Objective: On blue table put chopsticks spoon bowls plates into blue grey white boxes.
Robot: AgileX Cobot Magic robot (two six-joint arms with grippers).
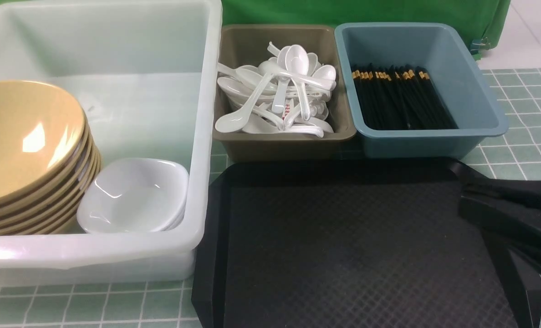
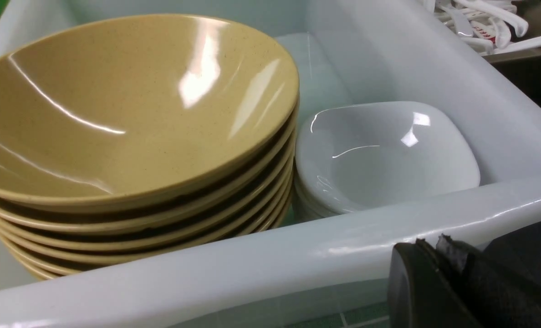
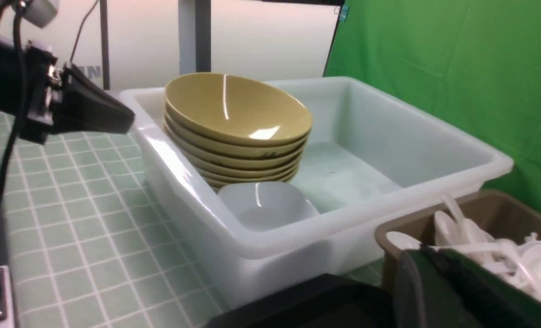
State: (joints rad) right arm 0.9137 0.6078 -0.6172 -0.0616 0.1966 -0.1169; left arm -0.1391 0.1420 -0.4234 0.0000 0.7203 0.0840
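Several tan bowls (image 1: 24, 136) are stacked in the near left corner of the white tub (image 1: 202, 136), with small white plates (image 1: 134, 196) nested beside them. In the grey-brown bin (image 1: 284, 148) lies a heap of white spoons (image 1: 279, 91); I cannot pick out the task's spoon among them. Black chopsticks (image 1: 398, 98) lie in the blue bin (image 1: 480, 109). My left gripper (image 2: 430, 246) is shut and empty, just outside the tub's near wall. My right gripper (image 1: 461, 202) is closed on the right rim of the black tray (image 1: 343, 250), well above the table.
The three bins stand in a row at the back of the blue gridded table (image 1: 516, 150), tub on the left, blue bin on the right. The black tray is in front of the two small bins with nothing on it. A green cloth (image 1: 343, 11) hangs behind.
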